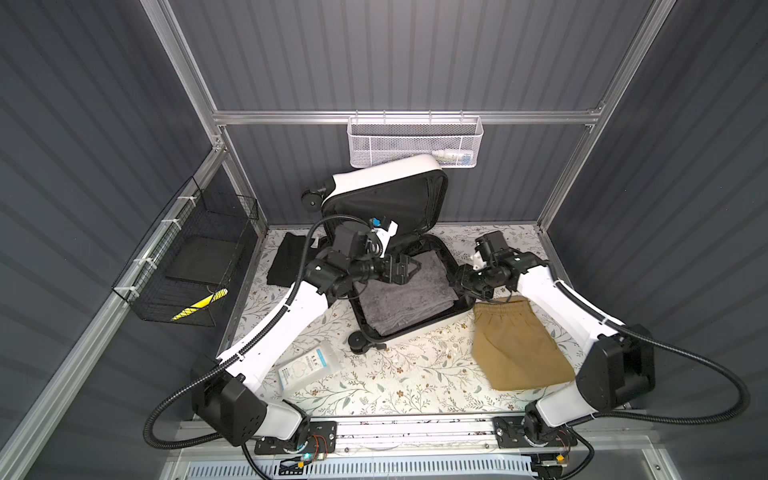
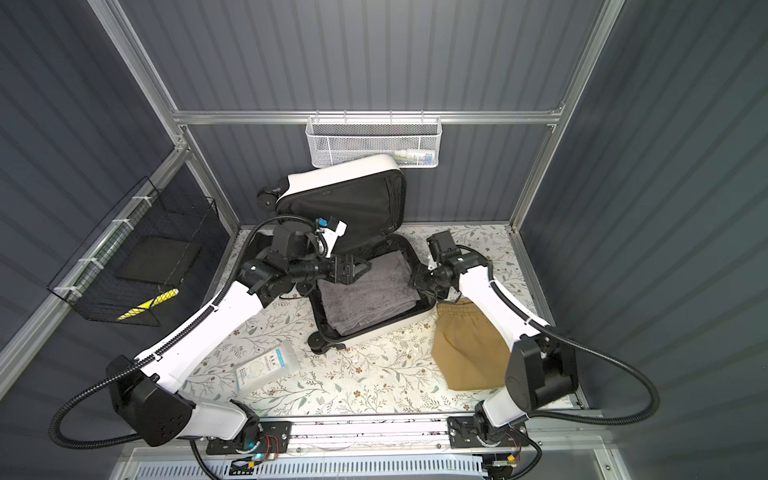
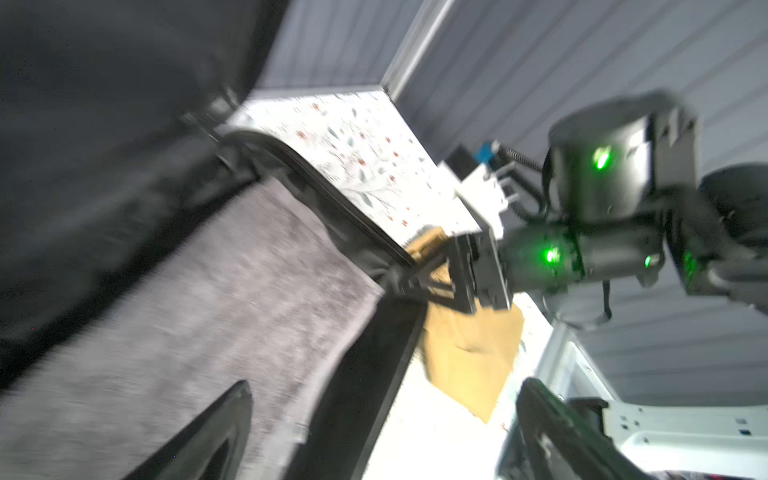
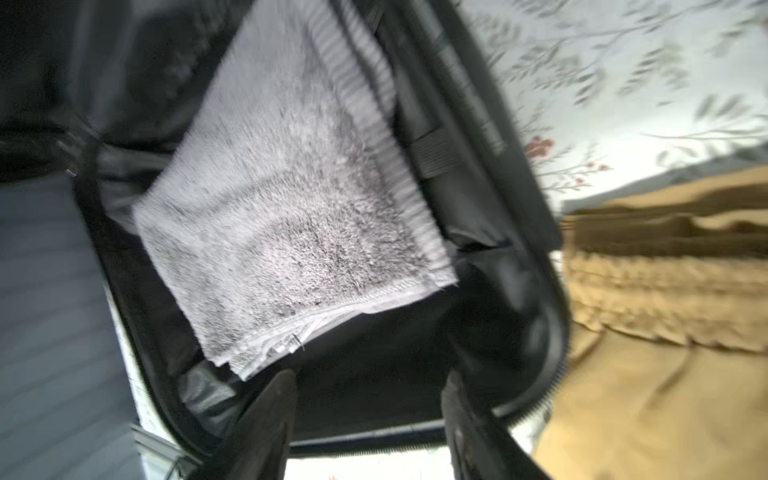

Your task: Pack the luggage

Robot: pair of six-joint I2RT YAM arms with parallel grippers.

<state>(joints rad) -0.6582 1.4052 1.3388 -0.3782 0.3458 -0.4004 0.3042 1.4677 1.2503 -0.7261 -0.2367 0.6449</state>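
Observation:
The luggage (image 1: 386, 174) (image 2: 340, 176) is a white suitcase lying open, its lid propped against the back wall. A folded grey towel (image 1: 405, 291) (image 2: 365, 291) (image 3: 208, 311) (image 4: 291, 199) lies in its black-lined base. My left gripper (image 1: 409, 268) (image 2: 359, 268) (image 3: 382, 415) hovers open over the towel's far left part, holding nothing. My right gripper (image 1: 459, 282) (image 2: 419, 282) (image 4: 370, 399) is at the base's right rim, jaws apart and empty. Tan shorts (image 1: 515, 345) (image 2: 469, 345) (image 3: 469, 353) (image 4: 665, 332) lie on the table right of the luggage, under the right arm.
A black folded cloth (image 1: 289, 259) lies left of the suitcase. A white packet (image 1: 309, 368) lies near the table's front left. A white mesh basket (image 1: 413, 141) holding a tube hangs on the back wall. A black wire basket (image 1: 187, 266) hangs on the left wall.

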